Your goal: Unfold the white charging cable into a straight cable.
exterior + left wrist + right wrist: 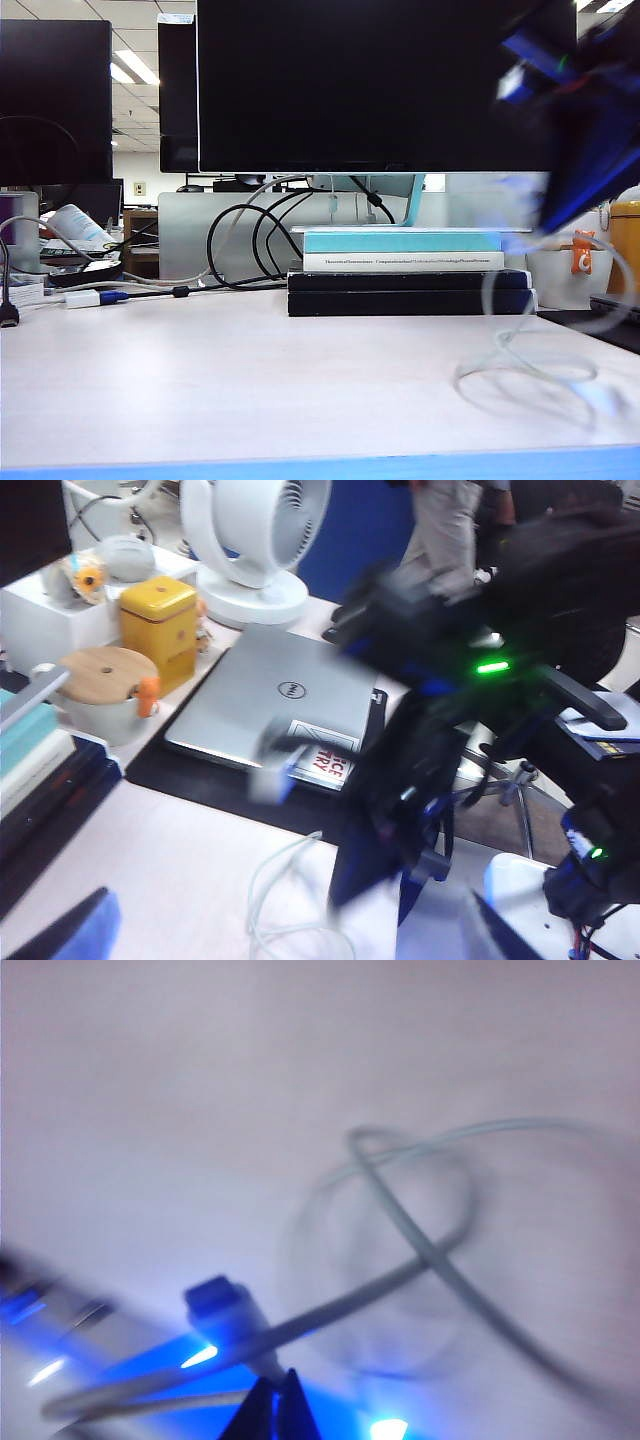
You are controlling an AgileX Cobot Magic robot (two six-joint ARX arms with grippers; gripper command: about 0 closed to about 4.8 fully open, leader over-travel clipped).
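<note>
The white charging cable (528, 372) lies in loose loops on the pale table (250, 380) at the right, with strands rising to my blurred right arm (575, 130). In the right wrist view my right gripper (277, 1392) is shut, its tips pinching the white charging cable (420, 1255) just behind a small white plug (222, 1305); a crossed loop hangs beyond it. My left gripper (285, 935) is wide open, its fingers (68, 932) far apart and well above the cable loops (285, 875) on the table, not touching them. The left gripper does not show in the exterior view.
A stack of books (405, 275) sits under the big monitor (370, 90), with thick black cables (250, 240) and a white adapter with a blue plug (90, 297) to the left. A silver laptop (290, 705), yellow tin (158, 615) and white fan (255, 540) stand beyond the cable.
</note>
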